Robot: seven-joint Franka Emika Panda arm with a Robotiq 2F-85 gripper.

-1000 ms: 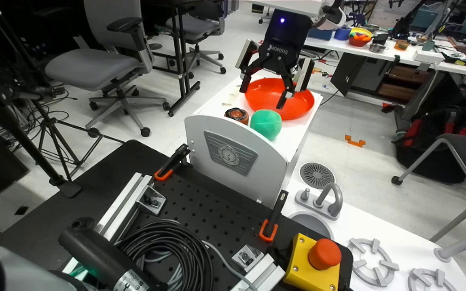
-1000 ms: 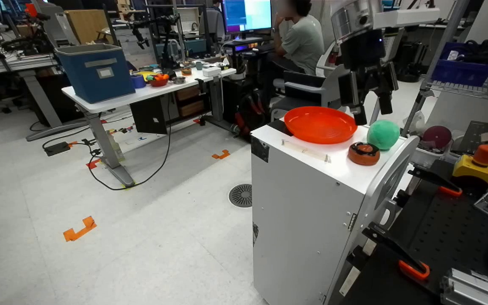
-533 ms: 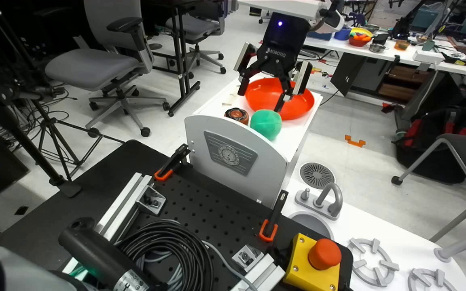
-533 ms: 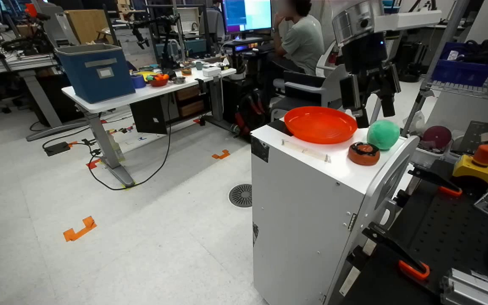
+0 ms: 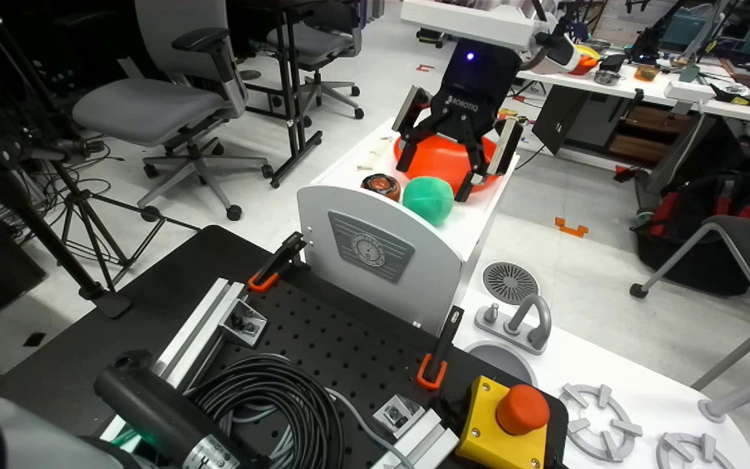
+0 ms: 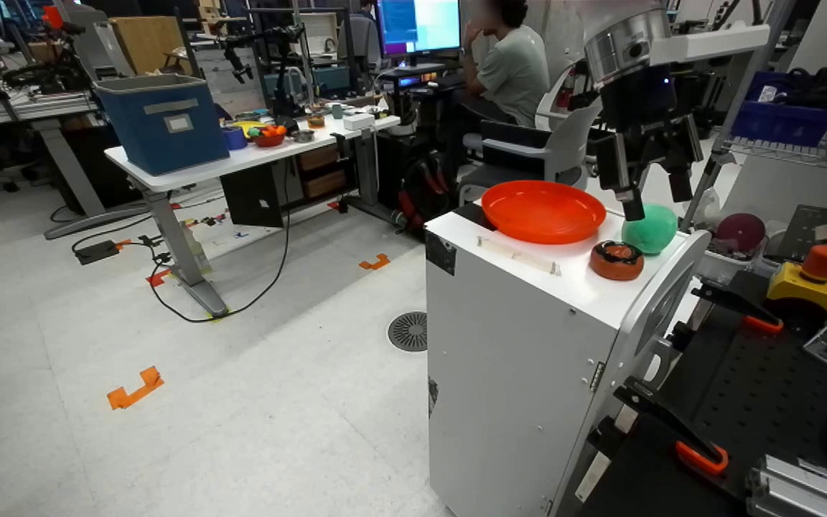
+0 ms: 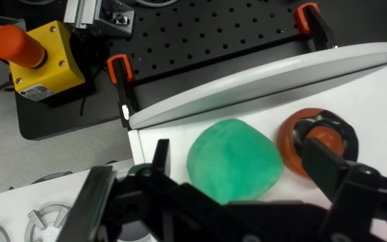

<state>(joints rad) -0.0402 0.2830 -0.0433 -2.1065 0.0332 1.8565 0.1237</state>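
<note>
A green ball point(image 7: 233, 158) rests on the white cabinet top point(image 6: 571, 291). Just above it my gripper point(image 5: 433, 174) hangs pointing down, open, with nothing between its fingers. From the wrist, the ball appears between the two fingers, apart from both. Beside the ball is a round orange-brown object with a black ring point(image 7: 286, 143); the right-hand finger point(image 7: 321, 168) overlaps part of it in that view. A wide red-orange dish point(image 6: 543, 212) sits farther along the cabinet top, partly hidden behind the gripper in an exterior view.
A curved grey panel point(image 5: 381, 234) rises at the cabinet's end, close to the ball. Past it lies a black perforated board point(image 5: 349, 339) with clamps, cable and a yellow box with a red button point(image 5: 505, 423). A toy sink faucet point(image 5: 534, 326) stands lower beside the cabinet.
My gripper has come down and shifted sideways, rightward in both exterior views, from over the dish toward the green ball. It has stayed open. The ball, dish and ringed object have not moved.
</note>
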